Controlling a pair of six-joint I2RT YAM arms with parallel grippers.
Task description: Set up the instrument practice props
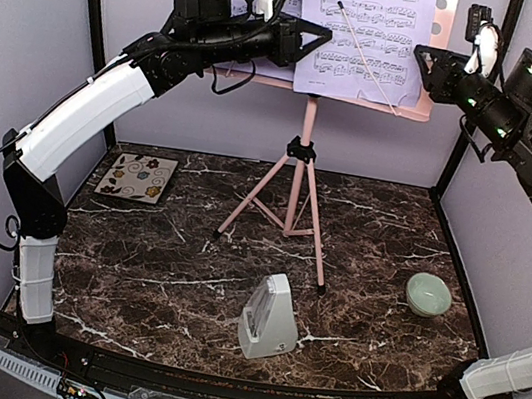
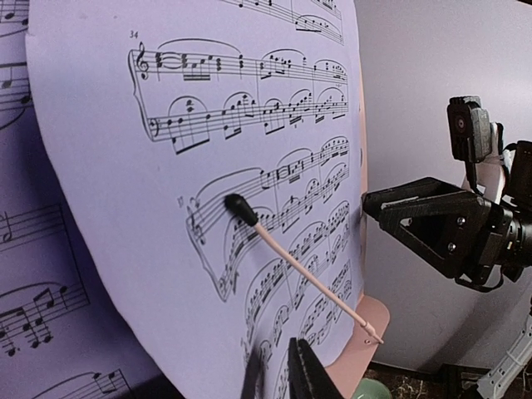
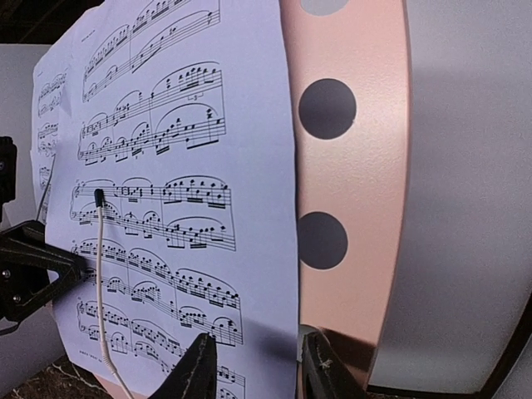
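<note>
The pink music stand point(image 1: 297, 179) rests on its tripod mid-table, with its perforated desk point(image 3: 349, 166) raised high. Two lavender sheet-music pages point(image 1: 369, 29) lean on the desk. My left gripper point(image 1: 325, 33) is at the left edge of the right page point(image 2: 166, 191). Its fingers point(image 2: 306, 372) are a narrow gap apart low against the paper. My right gripper point(image 3: 262, 367) is open, straddling that page's right edge point(image 3: 266, 249) and the desk's rim. The grey-white pyramid metronome point(image 1: 269, 317) stands upright near the front.
A thin pink baton point(image 1: 367, 59) with a black tip lies slanted across the right page. A pale green bowl point(image 1: 428, 294) sits at the right and a floral coaster point(image 1: 138, 177) at the left. Walls enclose the back and sides.
</note>
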